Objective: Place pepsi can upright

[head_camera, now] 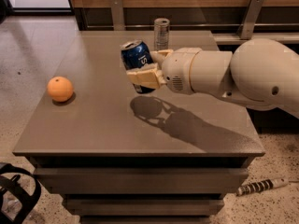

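Note:
The pepsi can is dark blue with white lettering and a silver top. It is held above the middle of the grey table, tilted slightly, with its shadow on the tabletop below. My gripper is shut on the can, one cream finger across its front and the other behind it. The white arm reaches in from the right.
An orange lies on the table's left side. A taller slim silver-grey can stands upright near the far edge, just behind the gripper. Metal posts and a wooden wall rise behind the table. A cable lies on the floor at lower right.

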`<move>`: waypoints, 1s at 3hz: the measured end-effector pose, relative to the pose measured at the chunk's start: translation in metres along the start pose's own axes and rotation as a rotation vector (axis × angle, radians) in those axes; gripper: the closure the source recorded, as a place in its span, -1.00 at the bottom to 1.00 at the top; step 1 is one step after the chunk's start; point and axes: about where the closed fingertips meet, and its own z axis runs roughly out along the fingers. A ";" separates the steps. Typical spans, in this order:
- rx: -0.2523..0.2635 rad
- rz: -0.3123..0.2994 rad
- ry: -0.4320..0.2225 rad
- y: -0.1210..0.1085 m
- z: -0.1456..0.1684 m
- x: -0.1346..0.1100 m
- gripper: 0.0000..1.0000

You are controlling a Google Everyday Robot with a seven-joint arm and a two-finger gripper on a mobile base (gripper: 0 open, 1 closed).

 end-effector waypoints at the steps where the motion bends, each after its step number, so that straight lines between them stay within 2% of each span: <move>1: -0.040 -0.097 -0.064 -0.011 0.010 0.004 1.00; 2: -0.059 -0.129 -0.066 -0.009 0.019 0.016 1.00; 3: -0.057 -0.122 -0.074 -0.002 0.025 0.031 1.00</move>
